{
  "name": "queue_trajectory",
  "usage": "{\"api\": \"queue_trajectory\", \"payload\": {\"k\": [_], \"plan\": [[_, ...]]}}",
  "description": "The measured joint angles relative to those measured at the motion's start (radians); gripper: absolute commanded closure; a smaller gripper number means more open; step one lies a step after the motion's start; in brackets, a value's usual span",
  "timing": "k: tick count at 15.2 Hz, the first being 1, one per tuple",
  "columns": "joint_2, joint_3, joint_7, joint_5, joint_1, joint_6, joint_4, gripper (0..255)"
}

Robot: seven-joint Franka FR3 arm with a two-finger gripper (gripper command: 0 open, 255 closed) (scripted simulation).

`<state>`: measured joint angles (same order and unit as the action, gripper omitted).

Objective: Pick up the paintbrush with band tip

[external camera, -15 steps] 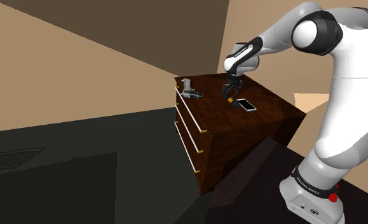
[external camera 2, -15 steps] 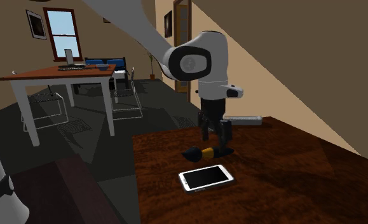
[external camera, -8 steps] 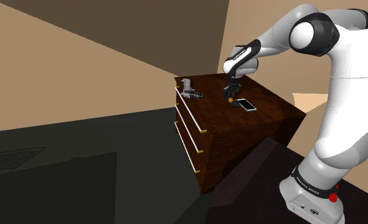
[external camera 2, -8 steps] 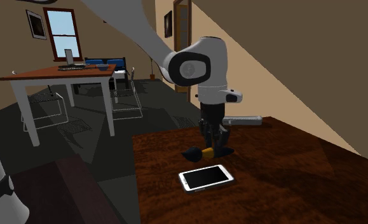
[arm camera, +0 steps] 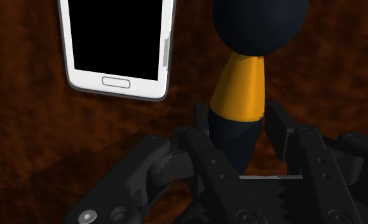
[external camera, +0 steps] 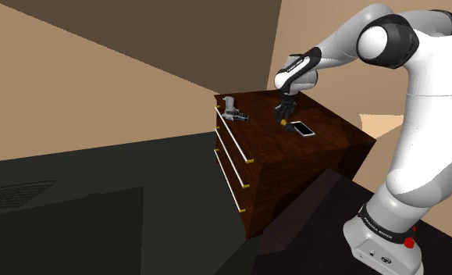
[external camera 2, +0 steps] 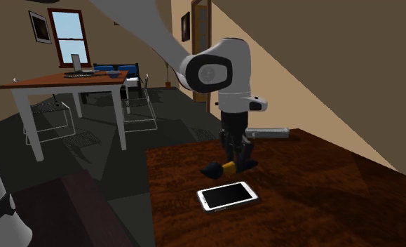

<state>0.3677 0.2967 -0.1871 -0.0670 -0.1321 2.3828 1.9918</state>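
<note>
The paintbrush (arm camera: 239, 89) has a black bulbous tip, an orange band and a dark handle. It lies across the dark wooden dresser top (external camera 2: 320, 203), pointing toward the second exterior view's left. My black gripper (arm camera: 243, 137) comes straight down on it and is shut on the handle just behind the orange band. In the second exterior view the gripper (external camera 2: 240, 163) clasps the paintbrush (external camera 2: 226, 167) right beside the phone. From the shoulder view the gripper (external camera: 282, 117) stands near the middle of the dresser (external camera: 325, 141).
A white phone with a black screen (external camera 2: 226, 195) lies face up close to the brush. A grey object (external camera 2: 268, 132) rests at the dresser's far edge. Beyond stand a table (external camera 2: 68, 83) with chairs and a dark floor.
The fingers stood apart around the brush handle a second ago and have since closed on it. The brush has barely shifted, and the arm holds almost the same place.
</note>
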Motion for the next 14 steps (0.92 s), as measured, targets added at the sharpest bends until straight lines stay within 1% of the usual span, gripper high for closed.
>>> {"api": "queue_trajectory", "payload": {"k": [14], "plan": [[-0.103, 0.017, 0.020, 0.039, 0.015, -0.153, -0.054, 255]]}}
